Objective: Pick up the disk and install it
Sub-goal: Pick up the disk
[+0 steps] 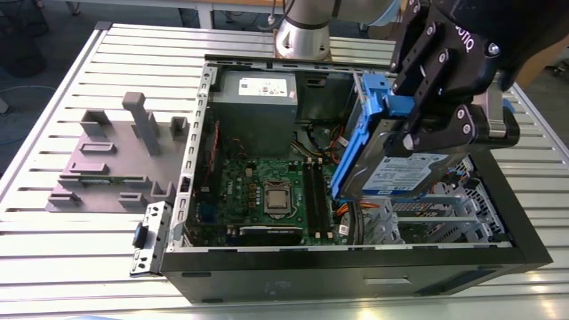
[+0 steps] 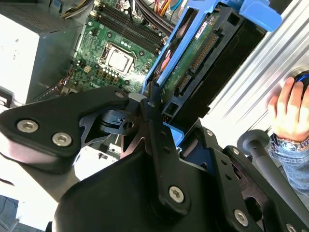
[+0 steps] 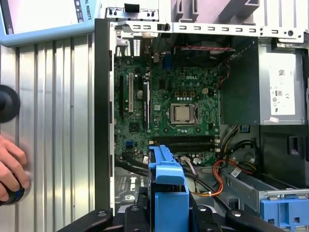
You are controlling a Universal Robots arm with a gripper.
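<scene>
The disk is a silver drive with a white-and-blue label, framed by blue caddy rails. It hangs tilted on edge above the right side of the open computer case, over the grey metal drive bay. My black gripper is shut on the disk, coming down from the upper right of the exterior view. In the second wrist view the disk shows its green circuit board and connector, clamped in the gripper. In the first wrist view the disk shows its blue rail end, held by the gripper above the motherboard.
Inside the case lie the motherboard, a grey power supply and loose cables. A blue bracket sits on the drive bay. A grey slotted holder stands on the slatted table at the exterior view's left. A person's hand rests beside the case.
</scene>
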